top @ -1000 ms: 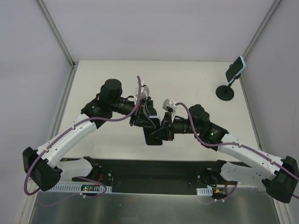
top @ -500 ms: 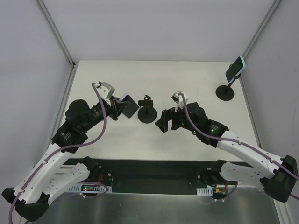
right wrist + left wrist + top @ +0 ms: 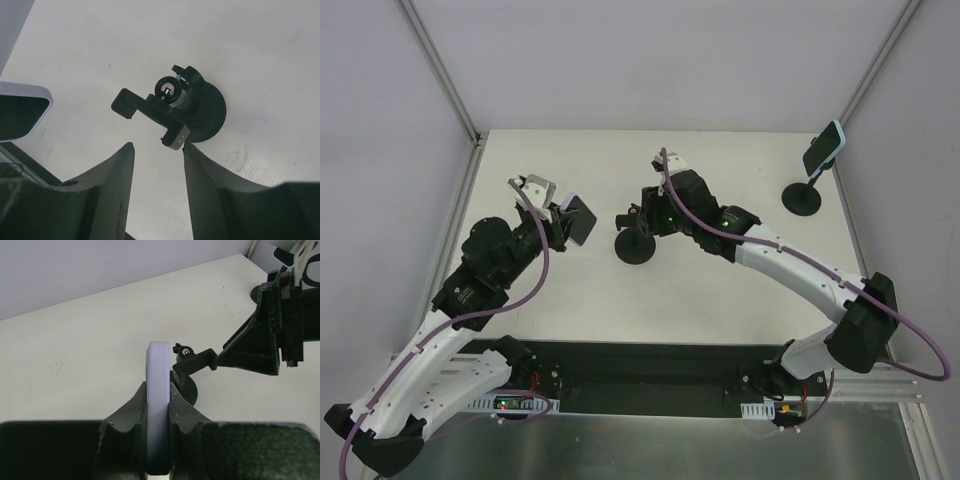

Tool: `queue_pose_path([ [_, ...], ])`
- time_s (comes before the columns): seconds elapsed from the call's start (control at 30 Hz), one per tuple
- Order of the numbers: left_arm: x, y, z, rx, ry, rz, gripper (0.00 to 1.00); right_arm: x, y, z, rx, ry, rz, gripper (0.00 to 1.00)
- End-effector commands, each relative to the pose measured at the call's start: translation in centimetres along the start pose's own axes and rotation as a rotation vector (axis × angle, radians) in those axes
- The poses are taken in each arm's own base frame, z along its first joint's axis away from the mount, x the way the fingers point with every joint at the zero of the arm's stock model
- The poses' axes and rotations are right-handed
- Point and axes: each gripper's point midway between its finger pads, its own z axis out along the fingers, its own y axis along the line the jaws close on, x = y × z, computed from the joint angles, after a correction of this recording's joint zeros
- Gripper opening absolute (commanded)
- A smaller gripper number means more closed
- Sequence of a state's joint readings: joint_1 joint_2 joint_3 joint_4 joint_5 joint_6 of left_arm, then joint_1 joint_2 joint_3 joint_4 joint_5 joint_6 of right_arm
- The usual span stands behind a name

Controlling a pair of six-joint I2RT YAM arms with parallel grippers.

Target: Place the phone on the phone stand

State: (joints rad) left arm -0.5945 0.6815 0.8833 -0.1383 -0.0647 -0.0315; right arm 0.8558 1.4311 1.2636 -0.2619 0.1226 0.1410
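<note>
The left hand [image 3: 159, 395] clamps the phone [image 3: 159, 360]. The right hand [image 3: 157, 150] stands parted, the phone stand [image 3: 202, 112] just beyond its fingertips.

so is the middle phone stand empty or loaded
Empty: the stand has a bare cradle in the right wrist view, and the phone is clamped in the left gripper.

Matt plastic phone stand [image 3: 200, 115]; smooth phone [image 3: 158, 390]

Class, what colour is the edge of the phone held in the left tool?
The phone edge is pale lavender, clearest in the left wrist view.
</note>
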Motion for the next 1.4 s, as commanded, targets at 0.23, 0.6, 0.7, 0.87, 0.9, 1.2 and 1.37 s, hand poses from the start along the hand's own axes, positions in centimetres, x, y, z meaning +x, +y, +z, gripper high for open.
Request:
queue_pose_path([
  [0.23,-2.9,-1.2,0.6,0.064,-0.093,0.007,0.00,0.2,-1.1,1.4,0.210,0.076,-0.127,0.46],
  [0.6,-1.9,-3.1,1.4,0.170,-0.053,0.016,0.00,0.0,-1.2,2.8,0.238,0.093,-0.168,0.33],
  [0.7,-2.0,-3.2,1.3,0.179,-0.052,0.018,0.00,-0.2,-1.4,3.1,0.252,0.088,-0.189,0.28],
  [0.87,-1.5,-3.8,1.7,0.213,-0.035,0.024,0.00,-0.3,-1.4,3.5,0.245,0.100,-0.218,0.01],
  [0.9,-1.4,-4.2,1.6,0.236,-0.032,0.025,0.00,-0.3,-1.3,3.4,0.231,0.105,-0.244,0.01],
  [1.2,-1.0,-16.4,-6.6,1.172,-0.061,0.082,0.00,2.0,2.6,0.2,-0.184,0.110,-0.442,0.01],
  [1.37,0.6,-17.7,-5.5,1.308,-0.007,0.042,0.00,4.2,4.2,-0.8,-0.416,0.172,-0.429,0.01],
])
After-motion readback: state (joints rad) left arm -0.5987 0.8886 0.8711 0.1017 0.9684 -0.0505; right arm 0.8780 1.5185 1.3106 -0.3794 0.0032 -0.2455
